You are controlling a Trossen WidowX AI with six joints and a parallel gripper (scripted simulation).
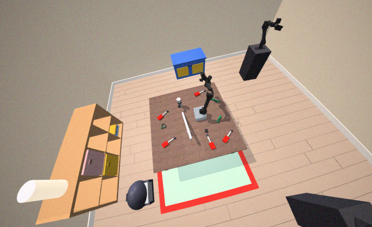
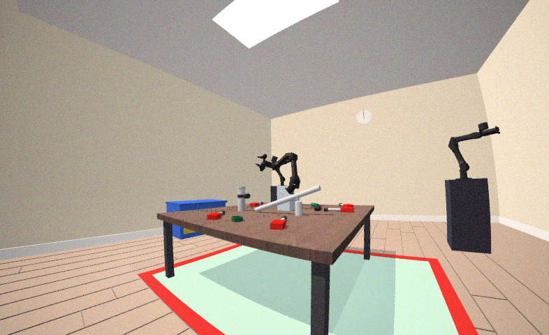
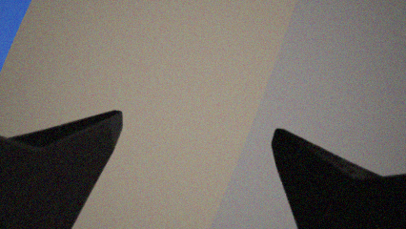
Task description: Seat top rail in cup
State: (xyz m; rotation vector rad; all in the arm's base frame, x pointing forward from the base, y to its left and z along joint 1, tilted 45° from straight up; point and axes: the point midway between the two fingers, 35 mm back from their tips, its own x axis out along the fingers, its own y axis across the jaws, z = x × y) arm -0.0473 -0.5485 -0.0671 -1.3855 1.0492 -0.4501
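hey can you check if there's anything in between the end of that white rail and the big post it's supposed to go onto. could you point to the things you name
Nothing visible stands between the white rail (image 1: 186, 125) (image 2: 288, 198) and the big post (image 1: 178, 100) (image 2: 241, 203); the nearest red-headed tool (image 1: 160, 117) (image 2: 214, 216) lies off to one side.

Parted dark fingers, blue corner (image 3: 10, 24).
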